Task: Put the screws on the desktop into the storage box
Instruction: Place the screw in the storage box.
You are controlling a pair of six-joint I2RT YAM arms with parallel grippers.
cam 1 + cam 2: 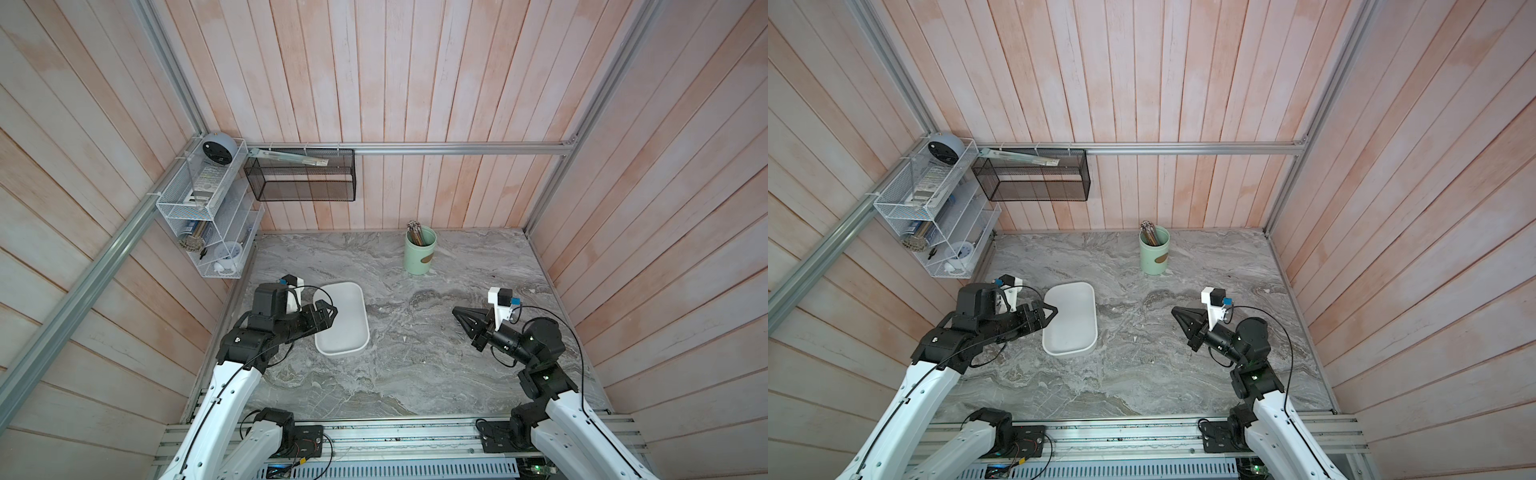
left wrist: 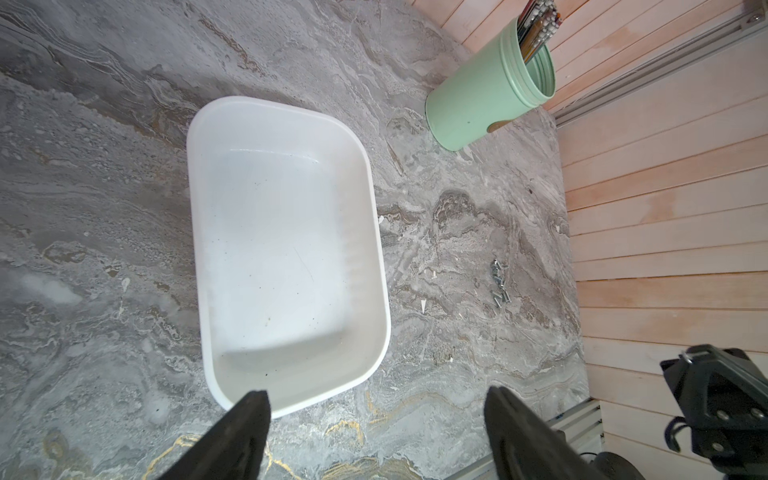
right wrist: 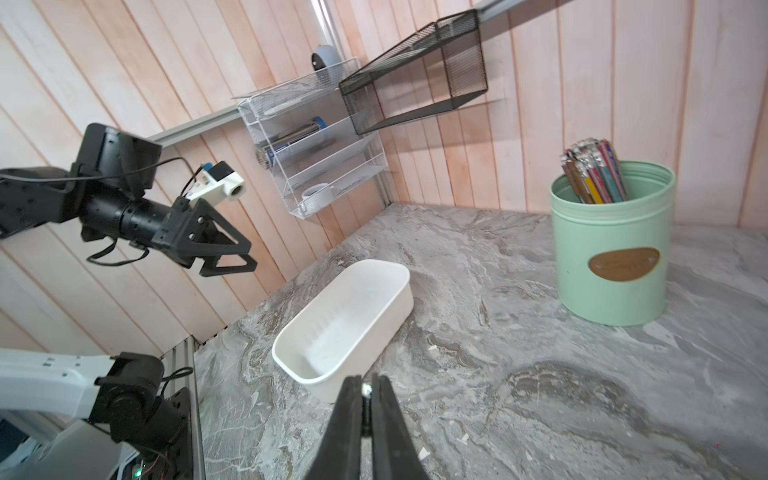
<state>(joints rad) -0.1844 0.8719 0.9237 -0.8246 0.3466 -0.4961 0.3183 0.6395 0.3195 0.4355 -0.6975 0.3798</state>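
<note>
**Right gripper.** The right gripper (image 3: 365, 380) is shown closed. Its two black fingers (image 3: 392, 419) are pressed onto a small silvery screw (image 3: 365, 390), which is clamped between the tips at the lower centre of the right wrist view. In both top views the right gripper (image 1: 456, 310) (image 1: 1175, 310) is seen right of centre, with its tip pointed towards frame left. Its height over the surface cannot be told there.

**Left gripper.** The left gripper (image 2: 376, 392) is shown open, its fingers (image 2: 249, 419) set well apart along the lower edge of the left wrist view. In both top views the left gripper (image 1: 333, 311) (image 1: 1054, 310) is seen left of centre, overlapping the left rim of the box.

**Box.** The shallow white box (image 1: 362, 301) (image 1: 1093, 301) (image 2: 374, 208) (image 3: 392, 307) is set on the grey marbled desktop (image 1: 415, 374), left of centre in the top views. A few dark specks are seen on its floor.

**Loose screws.** A small cluster of screws (image 2: 500, 282) is seen lying on the desktop at right of centre in the left wrist view, well apart from the box. In the top views they are too small to be made out.

**Surroundings.**
- A pale green cup (image 1: 420, 255) is stood upright near the back wall, above centre, and is filled with thin sticks (image 3: 594, 170).
- A black mesh basket (image 1: 301, 178) and a white wire rack (image 1: 199, 208) are hung on the walls at upper left.
</note>
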